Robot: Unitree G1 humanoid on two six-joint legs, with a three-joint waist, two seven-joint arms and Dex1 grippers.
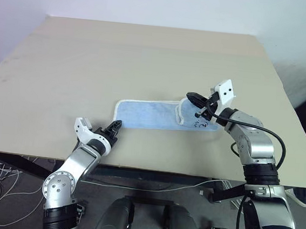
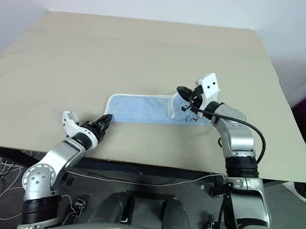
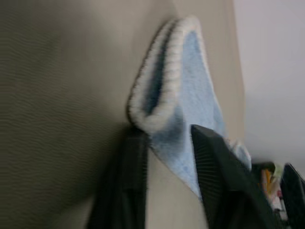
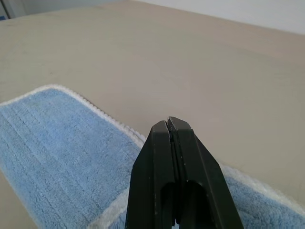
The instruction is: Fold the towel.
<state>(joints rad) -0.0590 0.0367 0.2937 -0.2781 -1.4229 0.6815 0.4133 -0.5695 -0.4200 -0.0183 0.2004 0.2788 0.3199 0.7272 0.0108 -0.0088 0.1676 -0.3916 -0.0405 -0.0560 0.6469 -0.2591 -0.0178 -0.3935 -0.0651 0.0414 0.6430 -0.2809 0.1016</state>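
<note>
The towel (image 1: 152, 116) is pinched at its near corner by the left gripper (image 1: 114, 127), and its far end lies on the table below the closed, empty right gripper (image 1: 200, 104). The left end alone should be raised and folded over, so that the edges are matched.

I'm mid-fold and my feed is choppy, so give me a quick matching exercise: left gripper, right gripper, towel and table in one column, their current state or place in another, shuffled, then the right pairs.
Column one:
1. left gripper
2. right gripper
3. towel
4. table

Column two:
A. tan, carrying the cloth
B. raised, shut and empty above the towel
C. light blue, mostly lying flat
D. low, fingers either side of the near corner

Pairs: 1-D, 2-B, 3-C, 4-A
</note>
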